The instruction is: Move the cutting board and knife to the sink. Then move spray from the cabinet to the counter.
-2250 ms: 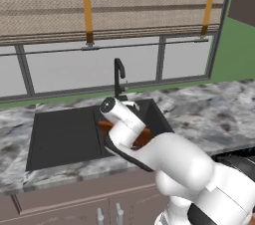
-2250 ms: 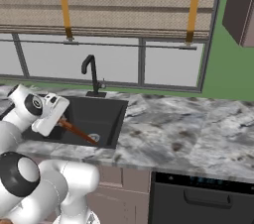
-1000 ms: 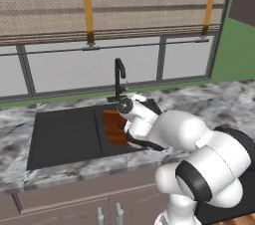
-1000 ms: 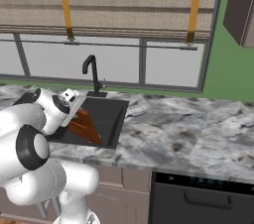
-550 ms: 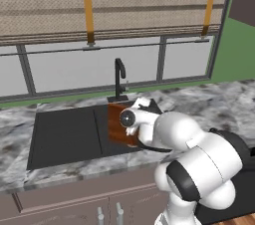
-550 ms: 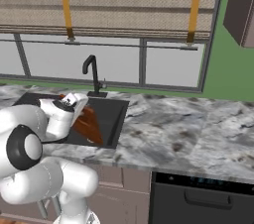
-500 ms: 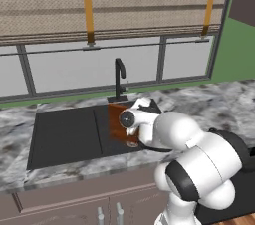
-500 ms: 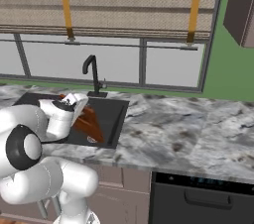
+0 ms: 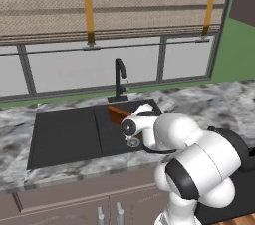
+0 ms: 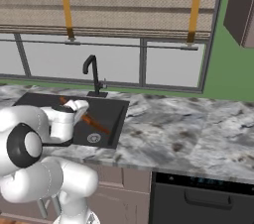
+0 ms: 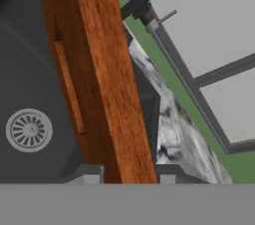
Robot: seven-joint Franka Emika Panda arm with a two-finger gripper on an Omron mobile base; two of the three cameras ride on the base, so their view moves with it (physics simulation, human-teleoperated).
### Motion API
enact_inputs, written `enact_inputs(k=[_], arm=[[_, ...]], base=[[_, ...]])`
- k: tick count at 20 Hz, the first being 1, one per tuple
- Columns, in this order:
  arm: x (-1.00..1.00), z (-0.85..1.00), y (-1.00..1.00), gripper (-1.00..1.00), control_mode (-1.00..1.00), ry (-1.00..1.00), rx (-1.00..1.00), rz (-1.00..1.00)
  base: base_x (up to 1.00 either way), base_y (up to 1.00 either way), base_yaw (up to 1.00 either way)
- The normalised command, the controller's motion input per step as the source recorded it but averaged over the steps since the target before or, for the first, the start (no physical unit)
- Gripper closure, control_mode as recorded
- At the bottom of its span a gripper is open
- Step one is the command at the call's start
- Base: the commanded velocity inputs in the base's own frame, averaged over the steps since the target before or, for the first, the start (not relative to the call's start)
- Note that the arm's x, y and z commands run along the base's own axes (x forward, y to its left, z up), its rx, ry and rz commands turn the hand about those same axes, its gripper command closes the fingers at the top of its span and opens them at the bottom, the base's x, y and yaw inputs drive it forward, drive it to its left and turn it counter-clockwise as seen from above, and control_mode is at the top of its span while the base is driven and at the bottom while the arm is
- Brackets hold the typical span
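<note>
This is a home kitchen. A black sink (image 9: 69, 134) with a drain (image 11: 29, 129) is sunk into a grey-and-white marbled bench (image 10: 188, 129), and a black tap (image 9: 120, 77) stands behind it. A wide window (image 9: 99, 64) with roll-up blinds (image 10: 124, 0) on orange straps runs along the green wall. Taupe drawers with steel handles (image 9: 108, 214) sit below, and a dark built-in appliance (image 10: 203, 198) shows under the bench to the right.

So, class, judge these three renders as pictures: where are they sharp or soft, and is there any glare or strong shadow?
Left base view: flat, even light, no glare on the grey-and-white marbled counter, slightly soft throughout. Right base view: equally even light; the black sink basin reads very dark, hiding detail. Hand view: the reddish-brown wooden cutting board looms large and fairly sharp, its grain visible; the round drain is fairly crisp.
</note>
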Motion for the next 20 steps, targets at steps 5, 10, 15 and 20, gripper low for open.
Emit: enact_inputs(k=[5, 10, 15, 20], arm=[[-0.10, -0.33, 0.02, 1.00, -1.00, 0.01, 0.04, 0.00], [-0.30, -0.54, 0.37, 1.00, -1.00, 0.18, 0.00, 0.00], [-0.34, -0.50, 0.39, 1.00, -1.00, 0.24, 0.00, 0.00], [-0.28, -0.36, 0.41, 1.00, -1.00, 0.27, 0.00, 0.00]], base=[[0.00, 0.00, 0.00], [0.00, 0.00, 0.00], [0.00, 0.00, 0.00], [0.00, 0.00, 0.00]])
